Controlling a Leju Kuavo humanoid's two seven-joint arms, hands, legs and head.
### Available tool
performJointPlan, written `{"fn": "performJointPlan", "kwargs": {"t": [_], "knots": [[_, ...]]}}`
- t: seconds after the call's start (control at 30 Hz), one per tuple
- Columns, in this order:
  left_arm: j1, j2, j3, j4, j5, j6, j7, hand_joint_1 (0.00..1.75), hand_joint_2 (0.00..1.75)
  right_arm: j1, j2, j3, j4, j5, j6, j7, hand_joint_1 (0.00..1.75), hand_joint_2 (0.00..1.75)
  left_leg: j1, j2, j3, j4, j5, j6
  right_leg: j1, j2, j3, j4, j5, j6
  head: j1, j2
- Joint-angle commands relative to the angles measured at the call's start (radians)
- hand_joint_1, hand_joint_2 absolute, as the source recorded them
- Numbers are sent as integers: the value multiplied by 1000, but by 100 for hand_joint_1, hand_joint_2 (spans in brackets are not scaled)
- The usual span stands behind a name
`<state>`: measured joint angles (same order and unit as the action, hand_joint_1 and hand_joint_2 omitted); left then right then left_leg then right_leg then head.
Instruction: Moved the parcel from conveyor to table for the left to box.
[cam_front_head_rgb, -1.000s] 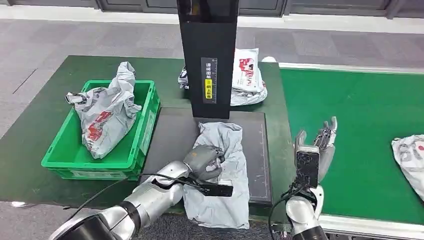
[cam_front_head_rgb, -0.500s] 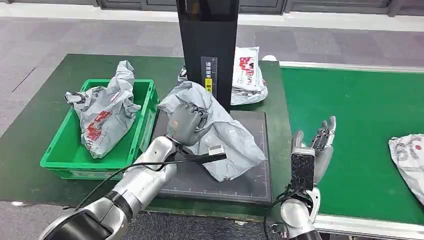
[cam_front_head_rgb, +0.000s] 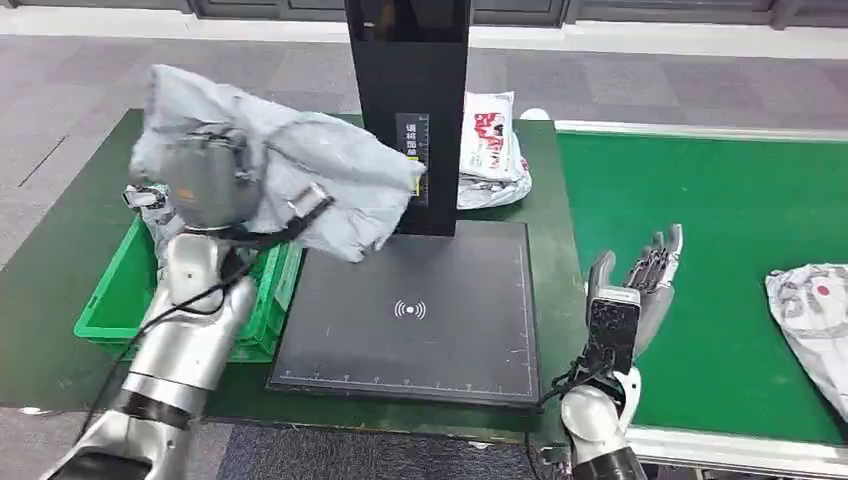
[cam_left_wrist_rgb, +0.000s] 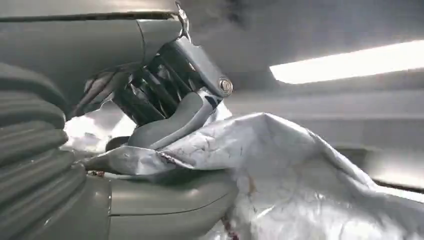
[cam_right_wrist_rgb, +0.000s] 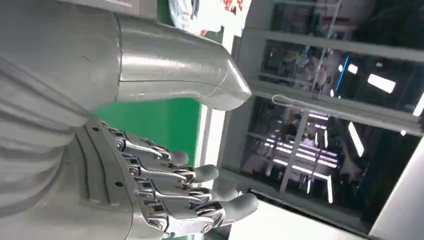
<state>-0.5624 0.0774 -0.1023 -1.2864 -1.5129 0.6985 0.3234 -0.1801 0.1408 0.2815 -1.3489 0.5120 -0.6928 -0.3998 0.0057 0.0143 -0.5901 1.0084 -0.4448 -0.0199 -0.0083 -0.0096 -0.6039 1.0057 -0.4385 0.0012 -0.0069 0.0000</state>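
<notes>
Parcel, a crumpled grey bag, hangs in the air above the tabletop's left half, gripped by the left hand, with its loose end reaching toward the black upright post. In the left wrist view the thumb and dark fingers pinch a fold of the grey plastic. Just below sits the green crate, holding another grey bag largely hidden behind the arm. A black scanner pad lies bare at the tabletop's front edge, and white parcels rest behind the post. Right hand is empty, fingers spread, at the conveyor's near edge, where one more bag lies at the far right.
</notes>
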Motion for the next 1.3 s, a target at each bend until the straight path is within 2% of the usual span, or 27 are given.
{"fn": "performJointPlan", "kwargs": {"t": [0.03,0.13,0.17,0.23,0.37,0.47,0.5,0.53,0.57,0.6,0.63,0.67,0.7,0.8,0.9,0.93,1.03,1.2,1.3], "knots": [[-67,398,-330,43,-58,0,348,175,175,-61,-15,-16,136,-39,-5,-30,0,175,2,1,3,-3,1,-1,2,3,2,-2,1,-2,0,0],[-67,398,-330,43,-58,0,348,175,175,-61,-15,-16,136,-39,-5,-30,0,175,3,-3,1,-2,2,-2,3,-2,2,-2,0,-2,0,0],[-82,429,-346,82,-58,0,375,175,175,-57,-19,-13,134,-46,-5,-33,0,175,4,-2,1,-2,2,-2,3,-1,2,-3,0,-2,0,0],[-85,436,-326,141,-58,0,375,175,175,-51,-18,-22,128,-41,-5,-34,0,175,3,-3,0,-1,2,-2,2,-2,1,-1,0,-2,0,0],[-127,392,-316,312,-58,0,375,175,175,-21,-32,-35,97,-46,-5,-38,0,175,3,-3,3,-3,2,-2,1,-2,3,-3,1,-3,0,0],[-229,344,-327,597,-58,-40,375,175,175,11,-50,-31,59,-43,-5,-16,0,175,3,-8,2,-3,3,-2,2,-7,3,-3,0,-3,0,0],[-244,281,-317,677,-58,-113,375,2,175,20,-53,-33,47,-39,-5,-7,0,175,3,-8,2,-3,4,-2,2,-6,3,-3,1,-3,0,0],[-277,268,-332,740,-58,-156,375,0,175,28,-59,-30,37,-40,-5,-3,0,175,3,-10,2,-4,4,-2,2,-9,4,-4,1,-3,0,0],[-285,228,-330,791,-58,-187,374,0,175,29,-65,-22,33,-41,-5,-1,0,175,2,-9,1,-2,3,-2,1,-8,3,-2,0,-3,0,0],[-288,201,-279,821,-41,-166,324,0,175,30,-66,-19,26,-42,-5,4,0,175,2,-9,1,-3,4,-2,1,-8,3,-3,0,-3,0,0],[-295,186,-255,847,-49,-171,299,0,0,31,-67,-17,22,-41,-5,8,0,175,2,-12,2,-3,5,-1,2,-10,4,-4,1,-3,0,0],[-297,167,-234,872,-53,-173,277,0,0,31,-68,-14,18,-39,-5,12,0,175,1,-8,1,-2,3,-2,0,-7,1,-1,0,-4,0,0],[-298,135,-163,893,-11,-163,198,0,0,35,-69,-13,9,-33,-5,22,0,175,1,-9,1,-2,3,-1,1,-8,3,-3,1,-3,0,0],[-293,109,-110,906,-25,-149,169,0,0,44,-72,-5,-11,-21,-5,39,0,175,2,-8,0,-1,3,-1,2,-6,2,-3,1,-3,0,0],[-287,119,-91,901,-58,-143,187,0,0,49,-73,-1,-20,-6,6,65,0,175,2,-8,1,-3,3,-1,2,-6,4,-5,2,-3,0,0],[-282,123,-67,896,-57,-132,180,0,0,47,-73,1,-17,-3,11,68,0,175,1,-4,-1,0,2,-2,1,-3,0,-1,2,-4,0,0],[-265,140,-17,872,-58,-82,153,0,0,41,-67,3,-6,1,22,72,0,175,1,-3,-1,0,2,-2,1,-3,0,-1,2,-4,0,0],[-262,141,-11,863,-58,-74,148,0,0,37,-65,3,-2,2,25,74,0,175,2,-3,-1,0,2,-2,2,-2,0,-2,3,-4,0,0],[-237,108,108,805,48,0,2,0,0,45,-61,-1,-6,7,30,79,0,175,2,-3,-1,0,2,-2,2,-2,-1,-2,3,-4,0,0]]}}
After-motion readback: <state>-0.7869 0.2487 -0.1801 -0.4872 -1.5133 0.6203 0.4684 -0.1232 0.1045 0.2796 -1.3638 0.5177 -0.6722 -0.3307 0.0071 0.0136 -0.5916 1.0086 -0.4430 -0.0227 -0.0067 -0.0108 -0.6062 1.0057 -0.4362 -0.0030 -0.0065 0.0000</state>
